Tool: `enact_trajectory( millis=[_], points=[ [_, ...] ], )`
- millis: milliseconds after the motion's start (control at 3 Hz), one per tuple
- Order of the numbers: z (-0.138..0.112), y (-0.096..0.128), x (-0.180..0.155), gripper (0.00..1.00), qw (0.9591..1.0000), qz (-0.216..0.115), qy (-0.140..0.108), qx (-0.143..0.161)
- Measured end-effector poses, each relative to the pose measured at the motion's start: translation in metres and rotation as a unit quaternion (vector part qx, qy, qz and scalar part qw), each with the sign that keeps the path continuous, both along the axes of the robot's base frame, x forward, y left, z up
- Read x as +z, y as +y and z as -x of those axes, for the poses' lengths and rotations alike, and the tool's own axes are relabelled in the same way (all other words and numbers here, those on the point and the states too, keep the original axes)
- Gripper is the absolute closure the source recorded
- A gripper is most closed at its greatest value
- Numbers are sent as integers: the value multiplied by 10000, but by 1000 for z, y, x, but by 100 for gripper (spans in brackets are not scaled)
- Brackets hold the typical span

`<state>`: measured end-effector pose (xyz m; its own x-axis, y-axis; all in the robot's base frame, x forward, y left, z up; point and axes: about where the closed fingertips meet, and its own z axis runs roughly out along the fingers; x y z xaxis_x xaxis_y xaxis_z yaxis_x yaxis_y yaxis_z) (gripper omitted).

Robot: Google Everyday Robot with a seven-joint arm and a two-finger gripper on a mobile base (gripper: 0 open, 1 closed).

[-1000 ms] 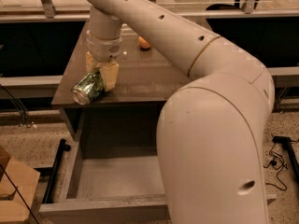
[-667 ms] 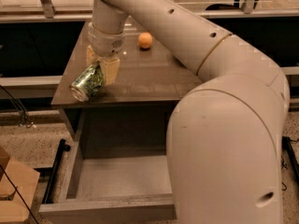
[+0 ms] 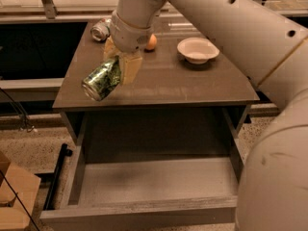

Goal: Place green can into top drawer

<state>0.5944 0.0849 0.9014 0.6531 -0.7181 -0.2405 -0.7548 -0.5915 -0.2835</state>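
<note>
The robot's white arm (image 3: 226, 23) fills the right side and sweeps in from the near right across the top of the view, hiding the far right corner of the scene and part of the drawer's right end. Below it lies the dark grey surface (image 3: 192, 88). Under the surface's near edge, the top drawer (image 3: 144, 215) stands pulled out toward the near side, wide and shallow, its grey inside bare and nothing over its opening. A cardboard box (image 3: 10, 198) sits on the floor at the near left, beside a black bar (image 3: 57, 174) along the drawer's left side.

On the far right of the surface rests a white bowl (image 3: 198, 49). The tool (image 3: 119, 65) hangs over the left half of the surface, its pale yellow fingers (image 3: 131, 67) clamped on the green can (image 3: 102, 78). The can is tilted, its silver end pointing down toward the near left corner, above the surface and not yet over the drawer. A silver can (image 3: 100, 30) lies on its side at the far left, and a small round orange object (image 3: 151, 42) sits just right of the tool's wrist.
</note>
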Motion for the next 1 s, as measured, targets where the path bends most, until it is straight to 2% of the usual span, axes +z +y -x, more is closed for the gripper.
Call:
enact_trajectory(
  millis=[333,667,1000],
  points=[
    [28,-36,3,100,9989,-137,165,-423],
    [53,-65,-13,100,9947,-175,474,-899],
    [75,-83,-40,100,9877,-113,775,-1352]
  ],
)
